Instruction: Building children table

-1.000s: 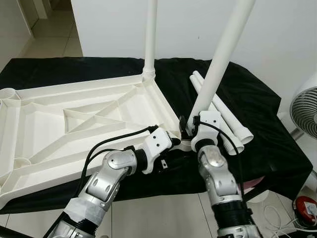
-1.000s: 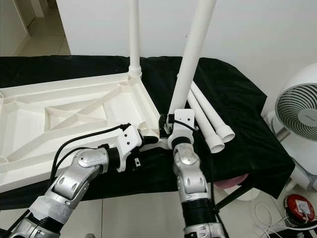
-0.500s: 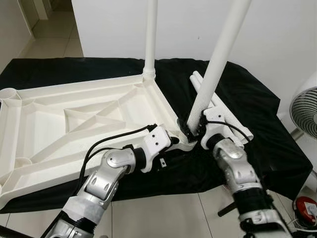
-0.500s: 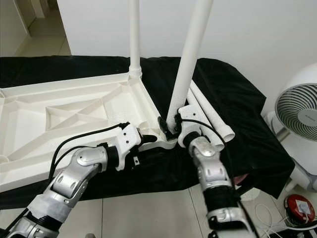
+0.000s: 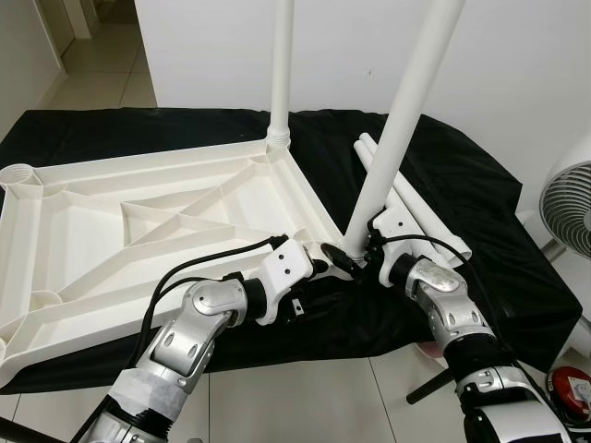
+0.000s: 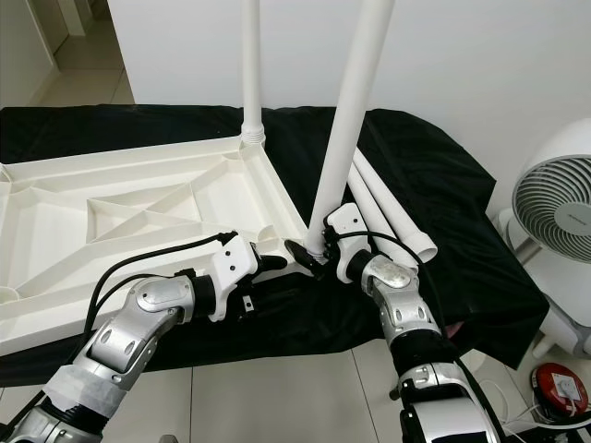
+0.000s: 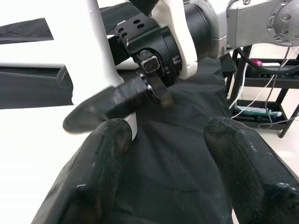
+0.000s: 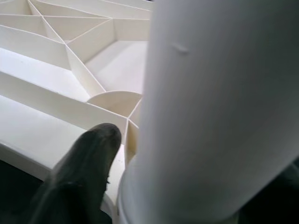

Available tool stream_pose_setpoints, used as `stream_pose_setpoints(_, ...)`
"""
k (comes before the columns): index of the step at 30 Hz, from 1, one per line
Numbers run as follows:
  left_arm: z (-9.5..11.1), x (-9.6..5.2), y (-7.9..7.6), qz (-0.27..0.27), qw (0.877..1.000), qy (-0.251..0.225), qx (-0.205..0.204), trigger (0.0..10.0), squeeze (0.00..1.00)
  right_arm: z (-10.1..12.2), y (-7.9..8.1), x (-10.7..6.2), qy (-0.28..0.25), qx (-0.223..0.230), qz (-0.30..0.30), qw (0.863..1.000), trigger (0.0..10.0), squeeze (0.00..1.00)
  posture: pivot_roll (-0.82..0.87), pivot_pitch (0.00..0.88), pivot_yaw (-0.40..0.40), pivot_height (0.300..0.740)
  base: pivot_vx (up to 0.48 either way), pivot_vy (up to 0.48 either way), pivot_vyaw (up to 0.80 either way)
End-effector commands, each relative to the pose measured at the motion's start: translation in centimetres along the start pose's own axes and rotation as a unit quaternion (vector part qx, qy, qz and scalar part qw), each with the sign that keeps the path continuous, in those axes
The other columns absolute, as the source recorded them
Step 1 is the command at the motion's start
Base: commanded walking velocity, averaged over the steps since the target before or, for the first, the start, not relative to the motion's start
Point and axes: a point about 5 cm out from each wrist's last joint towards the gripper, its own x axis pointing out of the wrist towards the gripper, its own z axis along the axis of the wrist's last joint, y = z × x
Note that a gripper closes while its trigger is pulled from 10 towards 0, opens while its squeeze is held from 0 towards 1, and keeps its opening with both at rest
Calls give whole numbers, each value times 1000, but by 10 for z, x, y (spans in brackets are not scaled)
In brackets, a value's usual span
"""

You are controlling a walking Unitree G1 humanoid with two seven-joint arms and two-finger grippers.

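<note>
Head views showed the white plastic tabletop [image 5: 138, 221] lying upside down, ribs up, on a black cloth [image 5: 480, 185] draped over the table. One white leg [image 5: 280, 65] stood upright in the far corner socket. A second leg [image 5: 402, 120] stood slightly tilted at the near right corner of the tabletop, its foot at the socket there. Two spare legs [image 5: 420, 217] lay on the cloth just beside that corner. The right tool [image 5: 349, 259] reached in from the right and was open around the foot of the second leg, one black finger pointing toward the left arm. The left tool [image 5: 314, 269] sat just beside the same corner, low against the tabletop's edge. A white fan [image 6: 554, 217] stood on the floor at the right, and a red object [image 6: 557, 386] lay near cables on the tiles.

Left wrist view showed the left tool's two black fingers [image 7: 98, 177] spread apart with only black cloth between them, gripping nothing. Ahead of them the right tool's black finger and its wrist crossed in front of the white corner.

Right wrist view showed the second leg [image 8: 219, 102] very close, large and white, with one black finger [image 8: 84, 168] of the right tool standing clear of its foot, and the ribbed underside of the tabletop [image 8: 56, 51] beyond.
</note>
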Motion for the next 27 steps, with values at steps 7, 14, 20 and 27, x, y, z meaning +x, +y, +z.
stream_pose_setpoints(7, -1, 0, -3, -7, 1000, 3, -5, 10000, 0, -6, 0, -2, 8, -8, 7, 1000, 2588, 0, -43, 0, -40, 740, 0, 0, 0)
stream_pose_setpoints(14, -2, 1, -5, -9, 1000, 4, -7, 10000, 0, -13, 3, -3, 15, 10, -17, 1000, 10000, 0, -49, 0, -43, 740, 0, 0, 0)
stream_pose_setpoints(20, -1, 3, -6, -13, 1000, 2, -8, 10000, 0, -15, 6, -2, 14, 41, -91, 995, 10000, 0, -59, 0, -44, 740, 0, 0, 0)
stream_pose_setpoints(27, -1, 5, -6, -15, 1000, 1, -9, 10000, 0, -13, 3, 0, 19, 79, -182, 980, 10000, 0, -64, 0, -42, 740, 0, 0, 0)
